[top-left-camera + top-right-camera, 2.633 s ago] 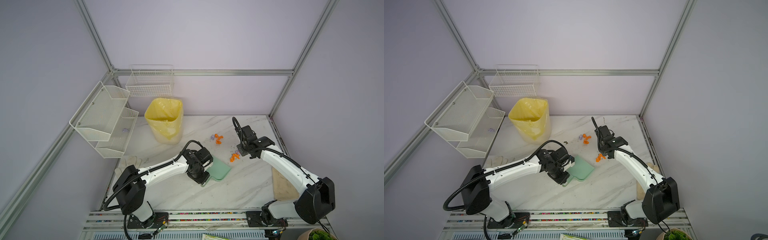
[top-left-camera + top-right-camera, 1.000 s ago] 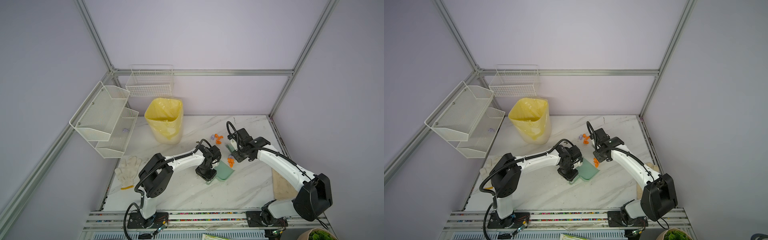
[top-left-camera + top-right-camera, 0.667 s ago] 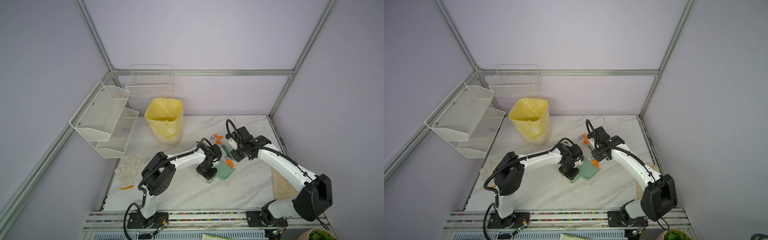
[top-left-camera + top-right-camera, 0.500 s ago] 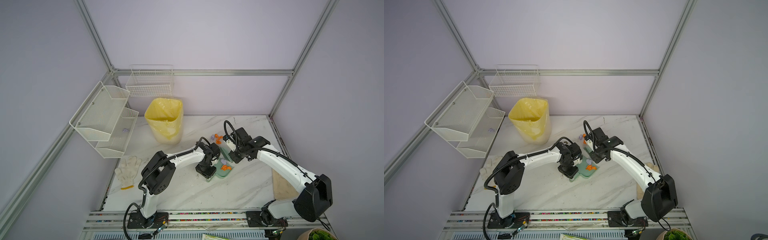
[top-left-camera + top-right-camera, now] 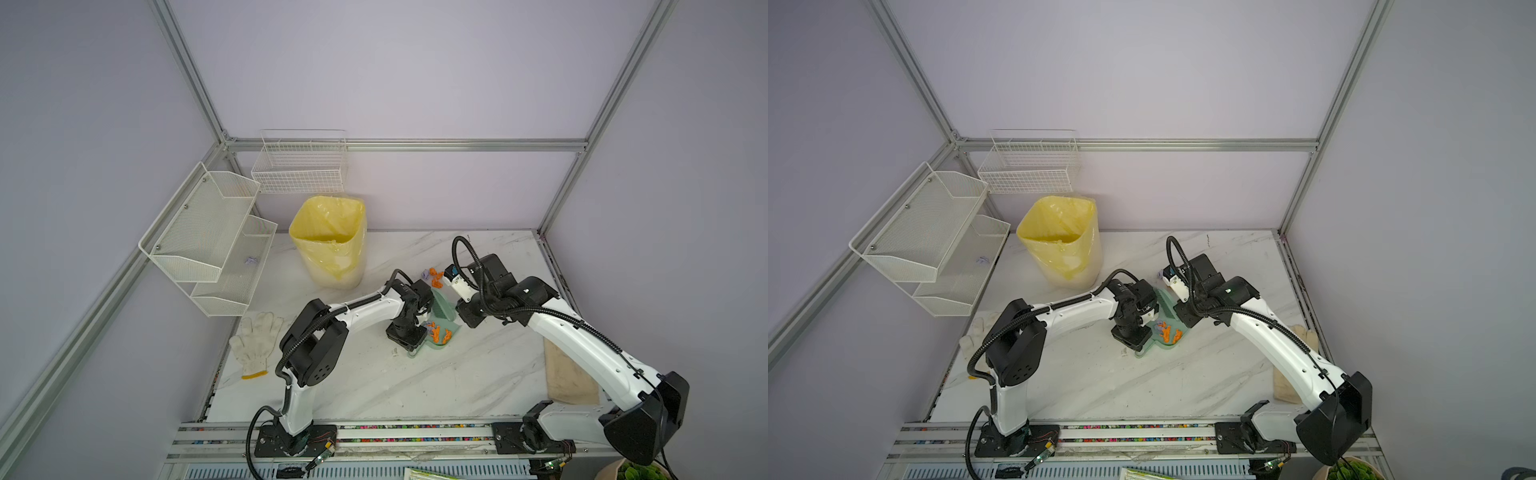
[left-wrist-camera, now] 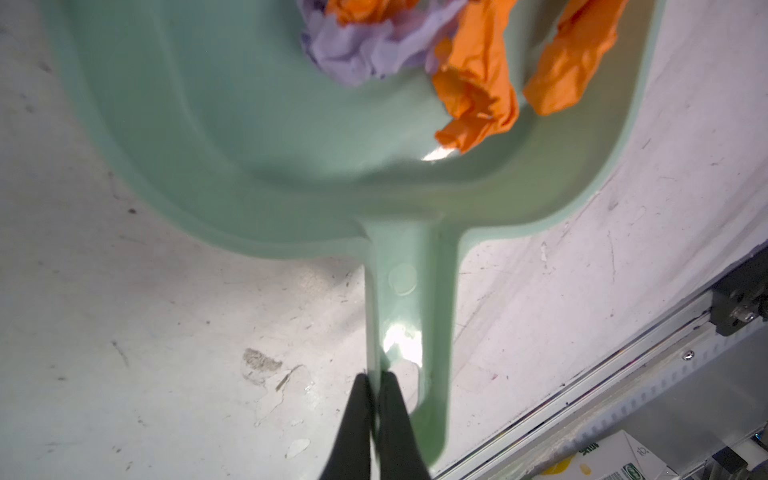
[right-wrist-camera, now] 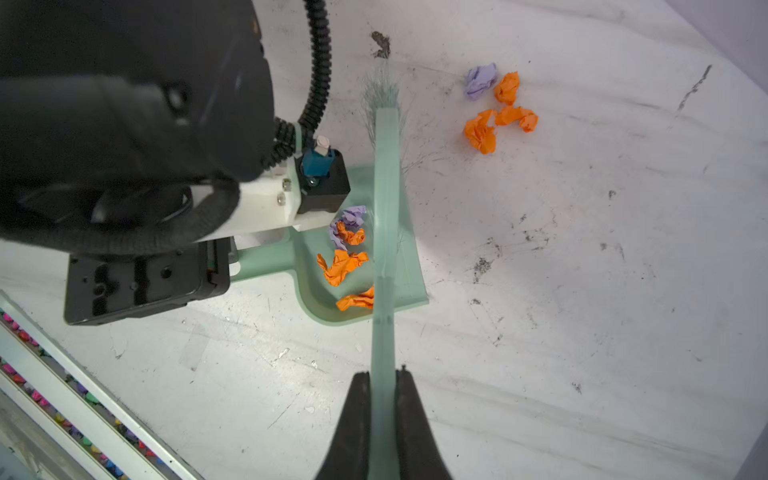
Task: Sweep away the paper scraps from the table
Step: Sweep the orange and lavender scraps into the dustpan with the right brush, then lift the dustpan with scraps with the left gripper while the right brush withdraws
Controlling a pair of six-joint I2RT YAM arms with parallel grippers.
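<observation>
Left jaws are clenched on the tip of the dustpan handle (image 6: 409, 299), and the green dustpan (image 7: 316, 291) rests on the marbled worktop (image 7: 582, 291). Several paper scraps (image 7: 343, 266), orange and lilac, lie inside it near its back wall. Right jaws grip the handle of a matching green brush (image 7: 386, 166). The brush lies across the pan's open mouth, with its bristles splayed on the worktop past the pan. Further right, four loose scraps (image 7: 494, 112), one lilac and three orange, sit on the bare worktop, clear of both brush and pan.
</observation>
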